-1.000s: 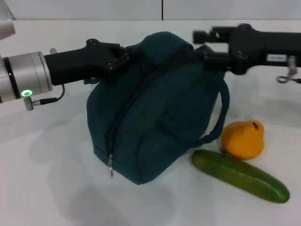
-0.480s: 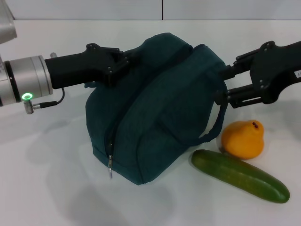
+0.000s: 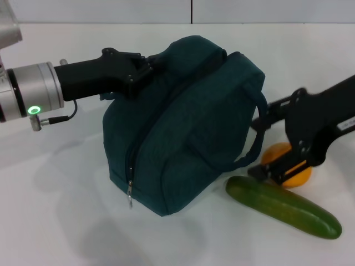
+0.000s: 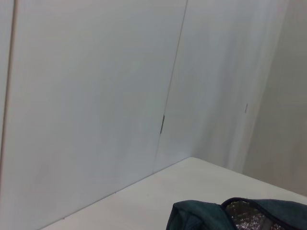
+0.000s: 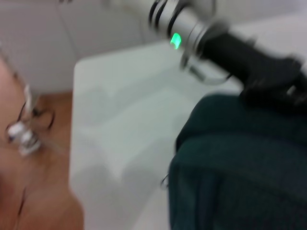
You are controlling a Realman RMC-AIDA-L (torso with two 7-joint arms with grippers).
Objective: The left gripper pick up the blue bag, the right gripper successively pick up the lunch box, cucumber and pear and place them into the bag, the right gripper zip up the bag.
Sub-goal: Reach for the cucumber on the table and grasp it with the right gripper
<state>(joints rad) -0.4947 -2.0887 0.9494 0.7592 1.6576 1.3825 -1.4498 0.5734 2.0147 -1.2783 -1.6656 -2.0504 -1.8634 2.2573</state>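
One pear (image 3: 294, 176) (half hidden) behind right pincer (image 3: 265, 148)

The black right tool (image 3: 259, 148) covers much of the orange-yellow pear (image 3: 298, 176); the black left tool's (image 3: 145, 69) fingertips vanish in the teal-blue fabric bag (image 3: 183, 130)

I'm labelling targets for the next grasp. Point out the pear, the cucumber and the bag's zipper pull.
Orange-yellow pear (image 3: 299, 176): head view, its lower right side.
Long dark green cucumber (image 3: 283, 207): head view, mid-body.
Metal ring zipper pull (image 3: 130, 194): head view, the ring.
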